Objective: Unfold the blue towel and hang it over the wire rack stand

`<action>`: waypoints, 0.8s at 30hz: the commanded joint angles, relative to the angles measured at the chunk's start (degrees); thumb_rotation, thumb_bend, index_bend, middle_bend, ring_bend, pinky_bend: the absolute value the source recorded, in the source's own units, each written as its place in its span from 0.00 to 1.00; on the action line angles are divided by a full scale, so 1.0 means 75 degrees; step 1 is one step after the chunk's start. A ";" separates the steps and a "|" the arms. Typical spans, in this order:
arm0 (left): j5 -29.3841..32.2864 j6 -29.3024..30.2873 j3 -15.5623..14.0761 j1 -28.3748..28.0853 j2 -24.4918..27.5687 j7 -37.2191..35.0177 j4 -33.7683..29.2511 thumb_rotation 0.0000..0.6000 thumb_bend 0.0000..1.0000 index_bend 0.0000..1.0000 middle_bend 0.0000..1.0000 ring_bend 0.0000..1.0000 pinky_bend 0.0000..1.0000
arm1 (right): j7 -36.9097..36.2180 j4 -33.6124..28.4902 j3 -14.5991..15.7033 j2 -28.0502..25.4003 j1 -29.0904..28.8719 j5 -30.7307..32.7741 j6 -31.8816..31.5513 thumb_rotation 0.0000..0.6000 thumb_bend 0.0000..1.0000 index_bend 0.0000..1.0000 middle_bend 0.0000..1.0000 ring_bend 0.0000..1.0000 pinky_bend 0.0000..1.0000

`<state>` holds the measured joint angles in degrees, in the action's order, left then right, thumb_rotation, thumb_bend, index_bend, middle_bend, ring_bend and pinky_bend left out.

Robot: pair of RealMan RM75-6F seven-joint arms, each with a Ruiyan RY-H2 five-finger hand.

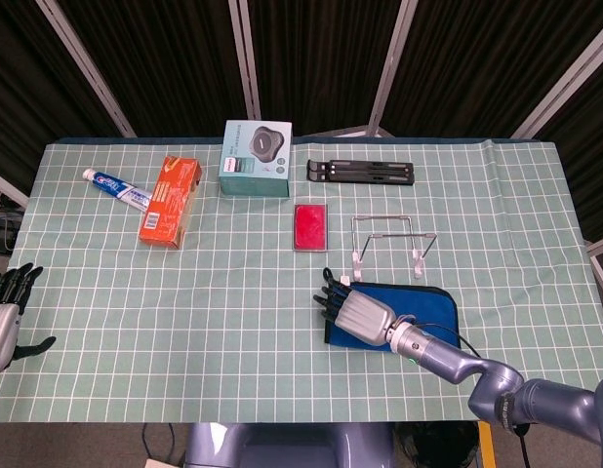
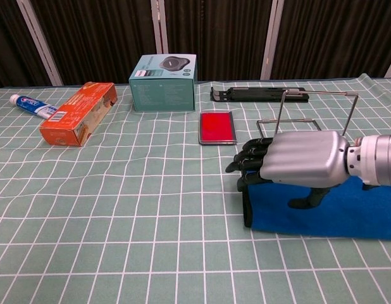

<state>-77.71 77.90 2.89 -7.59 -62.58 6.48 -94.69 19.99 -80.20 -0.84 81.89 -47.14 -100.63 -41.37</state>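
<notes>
left robot hand (image 1: pixel 3 314): idle at the worktop's (image 1: pixel 233 292) left edge, fingers apart, holds nothing.
clutter, far left to centre: blue-and-white toothpaste tube (image 1: pixel 115 186), orange carton (image 1: pixel 171 200), teal product box (image 1: pixel 256 158), flat red case (image 1: pixel 309 225), black folded stand (image 1: pixel 360 172). All well apart from the work area.
towel: folded blue towel (image 2: pixel 347 212) lies flat on the green grid mat, right of centre, just in front of the rack.
right robot hand (image 2: pixel 290 161): palm down over the towel's left end, fingers (image 2: pixel 247 158) curled at that short edge. Can't tell if any cloth is pinched yet; looks like nothing lifted.
rack: thin wire rack stand (image 1: pixel 387 242) upright just behind the towel, white feet near its far edge.
step in hand: get a grip on the left edge. Pinch the top layer only, so the fold opens when lifted.
watch: lift clear of the top bar before moving back; the light rack may tip if the cloth drags it.
</notes>
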 commanded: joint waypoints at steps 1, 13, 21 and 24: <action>0.0004 -0.0010 -0.0003 -0.0006 -0.0012 0.0024 0.0003 1.00 0.00 0.00 0.00 0.00 0.00 | 0.0046 0.0047 0.0050 0.0047 -0.0028 0.0038 0.0022 1.00 0.24 0.19 0.00 0.00 0.00; 0.0102 -0.0102 0.0010 -0.0045 -0.0056 0.0066 0.0060 1.00 0.00 0.00 0.00 0.00 0.00 | 0.0155 0.0418 0.0251 0.0540 -0.0164 0.0192 -0.0004 1.00 0.22 0.19 0.00 0.00 0.00; 0.0112 -0.0106 0.0012 -0.0044 -0.0042 0.0018 0.0066 1.00 0.00 0.00 0.00 0.00 0.00 | 0.0220 0.0553 0.0346 0.0605 -0.0200 0.0321 -0.0033 1.00 0.22 0.22 0.00 0.00 0.00; 0.0112 -0.0108 0.0014 -0.0045 -0.0040 0.0002 0.0071 1.00 0.00 0.00 0.00 0.00 0.00 | 0.0119 0.0585 0.0413 0.0589 -0.0194 0.0289 -0.0138 1.00 0.23 0.26 0.00 0.00 0.00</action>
<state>-76.88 77.09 2.99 -7.93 -62.88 6.49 -94.16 21.17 -75.93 2.06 86.36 -48.61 -98.34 -42.11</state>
